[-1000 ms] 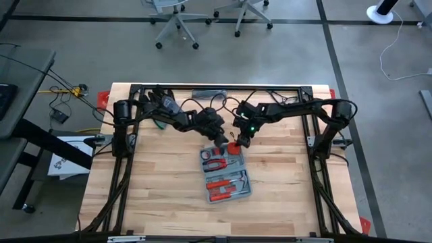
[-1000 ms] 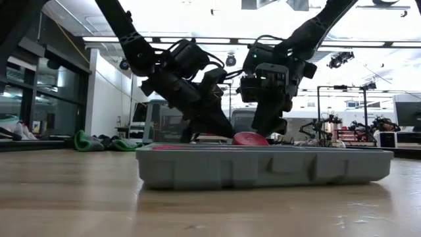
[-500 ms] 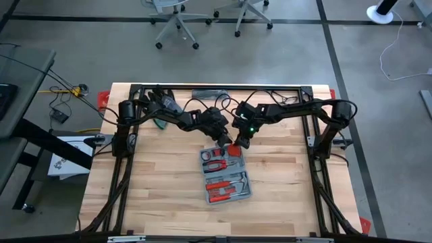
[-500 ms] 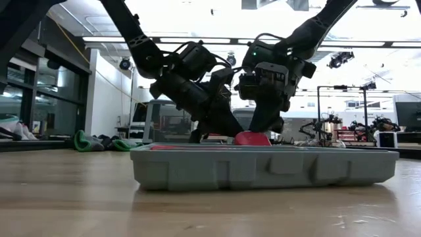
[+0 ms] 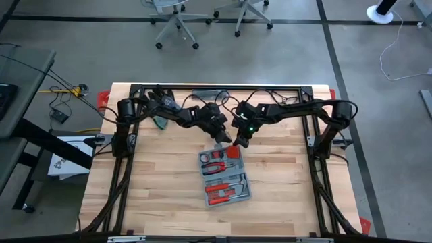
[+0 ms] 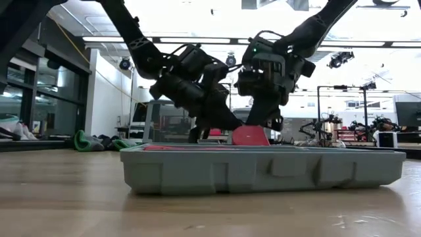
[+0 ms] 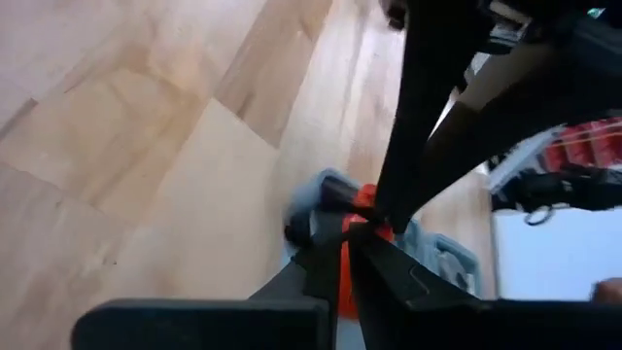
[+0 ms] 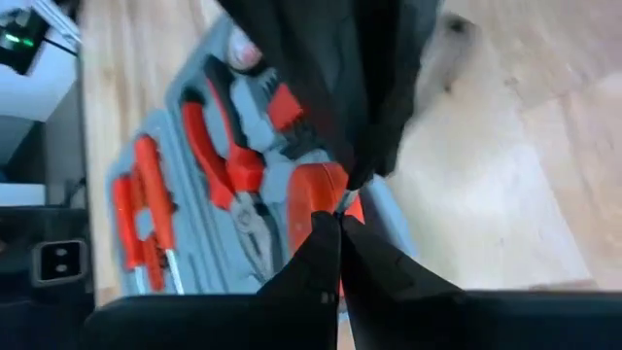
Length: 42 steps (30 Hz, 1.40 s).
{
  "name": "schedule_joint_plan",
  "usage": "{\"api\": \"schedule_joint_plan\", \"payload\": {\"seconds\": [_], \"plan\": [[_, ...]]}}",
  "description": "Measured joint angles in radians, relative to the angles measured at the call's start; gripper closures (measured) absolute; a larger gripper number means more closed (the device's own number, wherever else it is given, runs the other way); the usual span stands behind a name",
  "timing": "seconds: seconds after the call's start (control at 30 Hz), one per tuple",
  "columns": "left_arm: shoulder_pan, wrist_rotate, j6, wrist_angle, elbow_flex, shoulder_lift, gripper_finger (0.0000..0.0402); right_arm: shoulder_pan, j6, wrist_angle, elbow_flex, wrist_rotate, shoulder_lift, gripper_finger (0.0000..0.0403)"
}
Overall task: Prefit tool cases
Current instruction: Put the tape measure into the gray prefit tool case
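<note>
Seemingly, both grippers (image 5: 228, 143) meet atop case (image 5: 225, 178).

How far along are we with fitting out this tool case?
Done: the tool case lies open, with red-handled pliers and screwdrivers seated. In hand: both grippers meet at its far end, the right gripper shut at a red piece, the left gripper shut beside it. Left: seating that piece; the case is not closed.

A flat rectangular blue-grey plastic tool case (image 5: 225, 175) with rounded corners lies open, just below the centre of the high view and turned slightly askew. Red-handled tools sit in its moulded recesses. In the low view its ribbed grey wall (image 6: 263, 170) fills the middle, apparently resting flat.
</note>
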Motion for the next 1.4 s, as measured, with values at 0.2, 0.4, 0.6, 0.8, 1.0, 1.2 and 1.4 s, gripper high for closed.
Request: {"api": "schedule_joint_plan", "payload": {"seconds": [0.2,0.4,0.6,0.8,1.0,1.2,1.4], "plan": [[0.020,-0.004,0.051,-0.075,0.000,-0.061,0.0400,0.000,0.053,0.037,0.000,-0.008,-0.065,0.0402],[0.020,-0.107,0.215,-0.377,0.000,-0.142,0.0401,0.029,0.104,0.038,0.000,0.052,-0.132,0.0403],[0.004,-0.249,0.404,-0.620,0.000,-0.167,0.0401,0.121,0.149,0.073,0.000,0.089,-0.140,0.0403],[-0.009,-0.288,0.446,-0.662,-0.002,-0.118,0.0401,0.160,0.220,0.223,0.000,0.100,-0.084,0.0403],[-0.023,-0.287,0.453,-0.676,0.000,-0.113,0.0401,0.157,0.253,0.246,0.000,0.141,-0.034,0.0403],[-0.032,-0.288,0.452,-0.680,0.000,-0.113,0.0401,0.169,0.261,0.178,0.004,0.178,-0.004,0.0403],[-0.037,-0.290,0.448,-0.683,0.000,-0.113,0.0401,0.173,0.253,0.108,0.005,0.237,-0.028,0.0403]]}}
